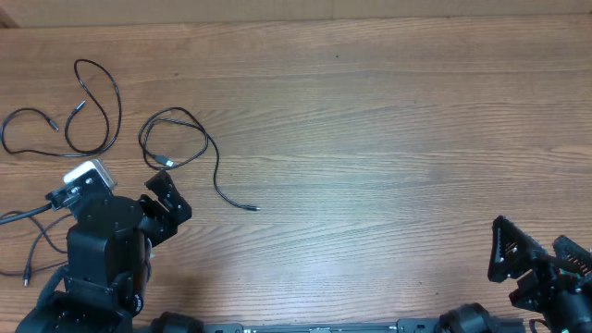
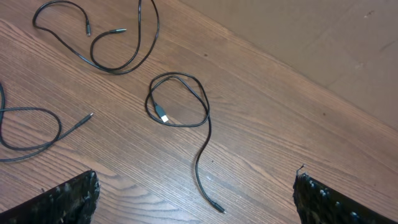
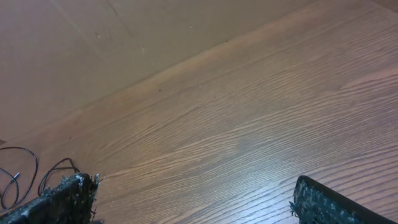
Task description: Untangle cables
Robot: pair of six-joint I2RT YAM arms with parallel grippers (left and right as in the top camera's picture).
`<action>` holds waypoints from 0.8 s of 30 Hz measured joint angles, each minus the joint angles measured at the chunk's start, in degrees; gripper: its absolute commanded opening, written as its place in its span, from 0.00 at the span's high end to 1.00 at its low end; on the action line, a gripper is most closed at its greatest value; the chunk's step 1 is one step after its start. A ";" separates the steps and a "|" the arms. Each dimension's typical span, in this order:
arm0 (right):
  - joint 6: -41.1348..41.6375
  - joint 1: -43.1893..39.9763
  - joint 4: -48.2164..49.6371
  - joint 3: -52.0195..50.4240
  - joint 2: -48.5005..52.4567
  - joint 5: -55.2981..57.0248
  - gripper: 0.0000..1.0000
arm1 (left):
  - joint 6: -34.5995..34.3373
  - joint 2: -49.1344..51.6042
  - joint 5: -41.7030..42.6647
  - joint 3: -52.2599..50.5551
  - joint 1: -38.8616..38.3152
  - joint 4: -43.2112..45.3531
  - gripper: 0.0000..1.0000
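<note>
while three separate cables (image 1: 165, 162) lie at ten o'clock on the table (image 1: 370, 139), we see left gripper (image 1: 174, 197) and right gripper (image 1: 498, 250) spread wide, both holding nothing.

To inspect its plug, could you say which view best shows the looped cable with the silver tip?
Left wrist: the cable lies whole and large, both ends visible. Overhead shows it smaller; right wrist, only unidentifiable bits.

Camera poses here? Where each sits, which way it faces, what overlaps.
Overhead: above the table, looking straight down; left arm and right arm along the bottom.
Left wrist: on the left arm, angled down at the looped cable; open jaws in bottom corners.
Right wrist: on the right arm, facing across the table to the wall; open jaws likewise.
Shared: looped cable, in overhead and left wrist.
</note>
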 measured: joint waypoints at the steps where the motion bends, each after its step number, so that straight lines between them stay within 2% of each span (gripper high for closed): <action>1: 0.00 0.00 0.02 0.00 0.00 0.00 0.00 | 0.00 0.00 0.00 0.00 0.00 0.00 0.00; 24: 0.00 0.00 1.07 -2.16 0.00 0.44 0.00 | 0.00 0.00 0.00 0.00 0.00 0.00 0.00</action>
